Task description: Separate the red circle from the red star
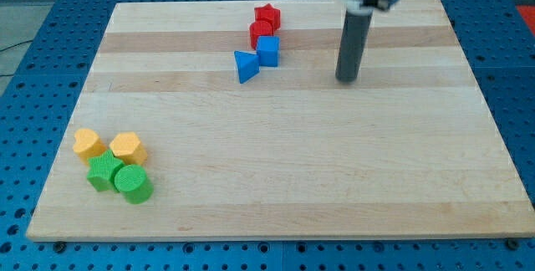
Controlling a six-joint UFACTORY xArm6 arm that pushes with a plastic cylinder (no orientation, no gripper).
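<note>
The red star [268,14] lies near the view's top, just left of centre. The red circle [261,33] touches it just below and to the left. A blue cube [268,51] sits right under the red circle, and a blue triangle [246,66] is at the cube's lower left. My tip [347,79] rests on the board to the right of this group, about a hand's width from the blue cube and touching no block.
At the view's lower left a cluster holds a yellow heart [88,143], a yellow hexagon [128,147], a green star [104,171] and a green circle [133,184]. The wooden board [292,179] lies on a blue perforated table.
</note>
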